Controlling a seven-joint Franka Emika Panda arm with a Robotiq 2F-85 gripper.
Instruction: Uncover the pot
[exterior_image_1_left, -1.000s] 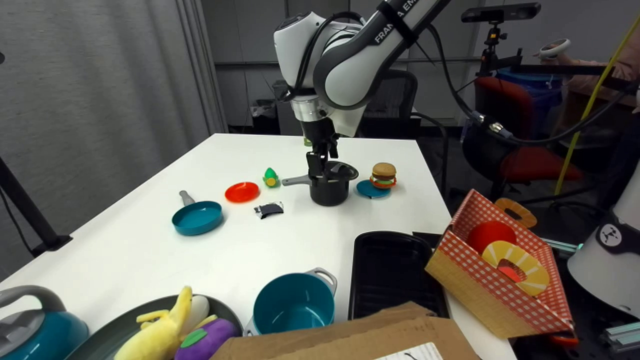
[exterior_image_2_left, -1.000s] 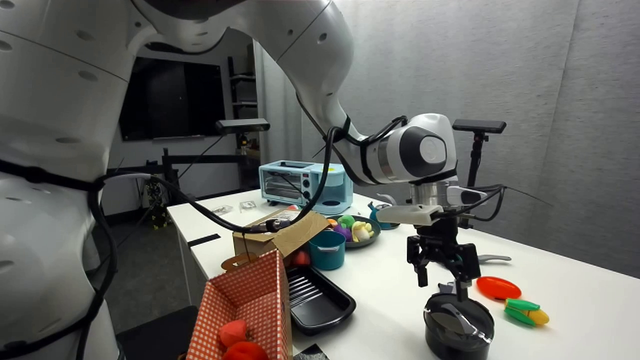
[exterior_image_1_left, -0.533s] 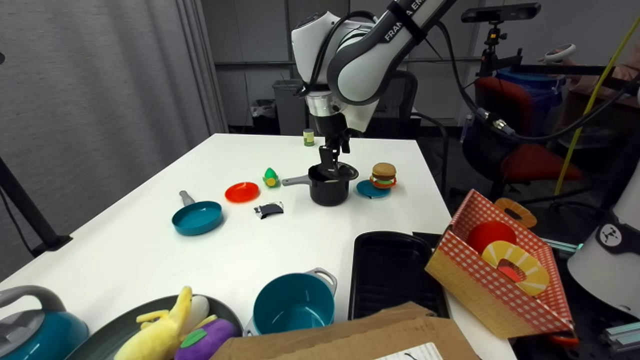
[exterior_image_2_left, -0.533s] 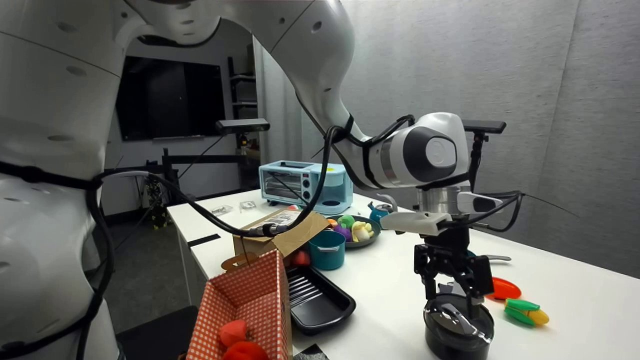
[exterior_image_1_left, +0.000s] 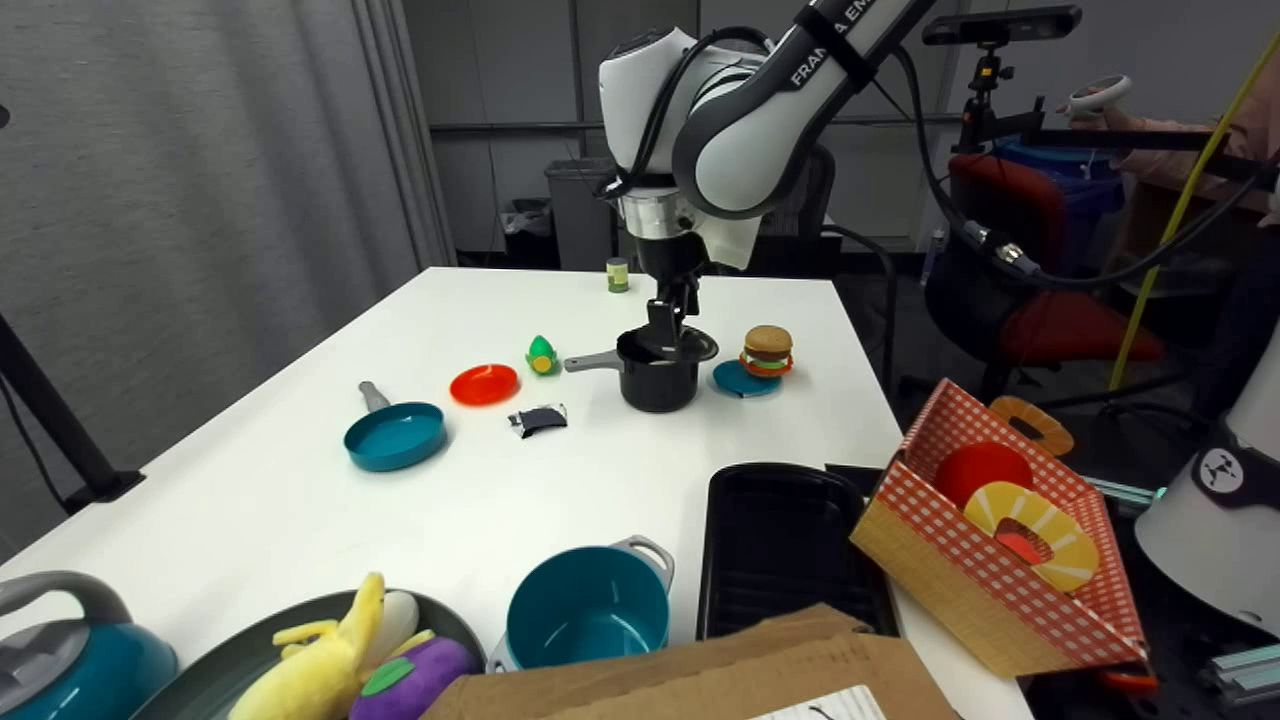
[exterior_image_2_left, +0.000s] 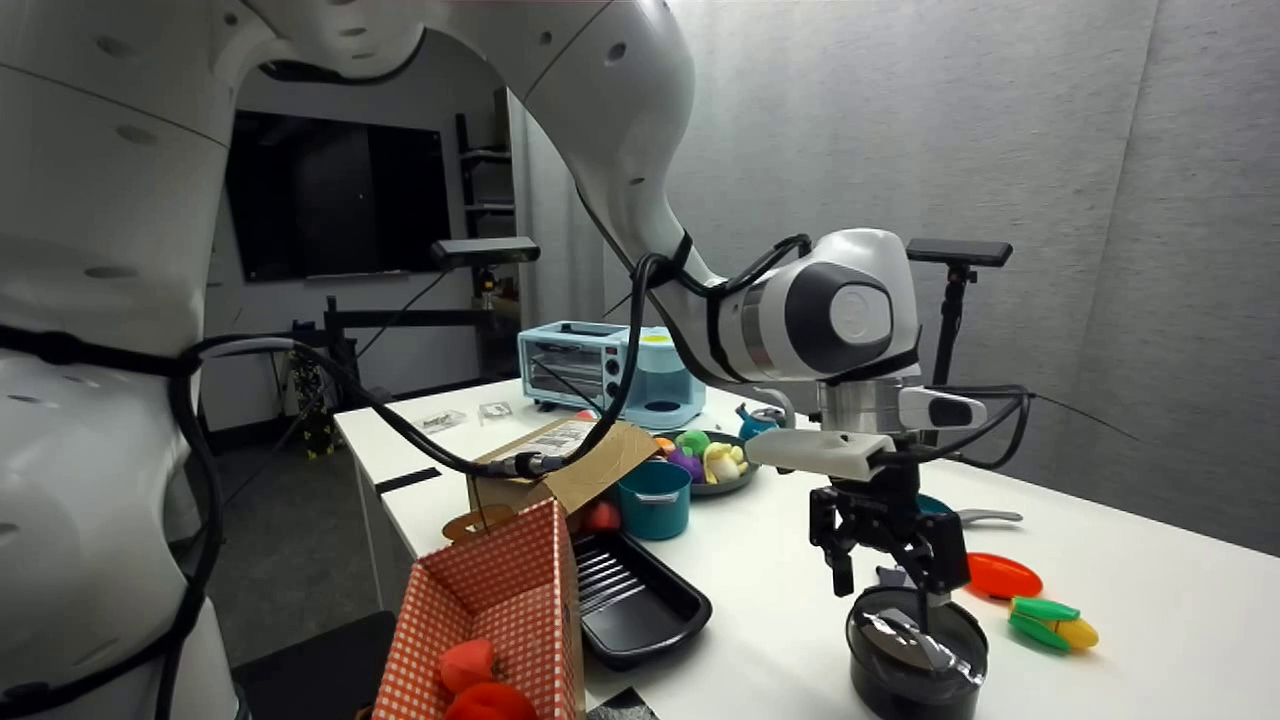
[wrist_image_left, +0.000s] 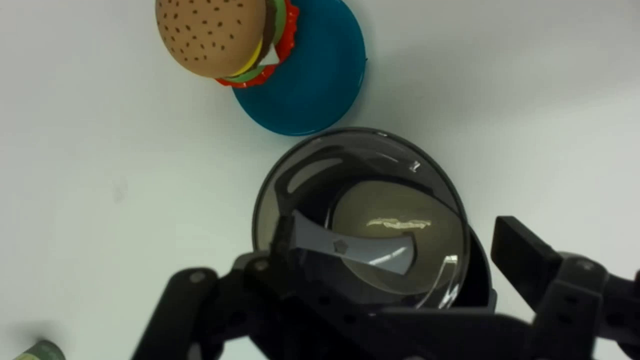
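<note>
The small black pot (exterior_image_1_left: 658, 388) with a grey side handle (exterior_image_1_left: 592, 361) stands upright on the white table; it also shows in an exterior view (exterior_image_2_left: 912, 692). A clear dark lid (wrist_image_left: 395, 200) with a blue-grey handle (wrist_image_left: 370, 250) lies over it, off-centre. The pot's dark rim shows past the lid in the wrist view (wrist_image_left: 481, 275). My gripper (wrist_image_left: 394, 227) is open and low over the lid, in both exterior views too (exterior_image_1_left: 668, 325) (exterior_image_2_left: 888, 592). One finger is at the end of the lid handle; I cannot tell if it touches. The other finger is beyond the pot's rim.
A toy burger (exterior_image_1_left: 768, 350) sits on a teal plate (exterior_image_1_left: 735, 380) close beside the pot. A toy corn (exterior_image_1_left: 541, 356), red plate (exterior_image_1_left: 484, 384), foil packet (exterior_image_1_left: 540, 418) and teal pan (exterior_image_1_left: 395, 436) lie nearby. A black tray (exterior_image_1_left: 800, 550) and checked basket (exterior_image_1_left: 930, 540) stand nearer the robot base.
My gripper has moved over the pot toward the burger side, then slightly further that way in the last half second. The lid's reflections changed and its edge shifted slightly. The pot stays put.
</note>
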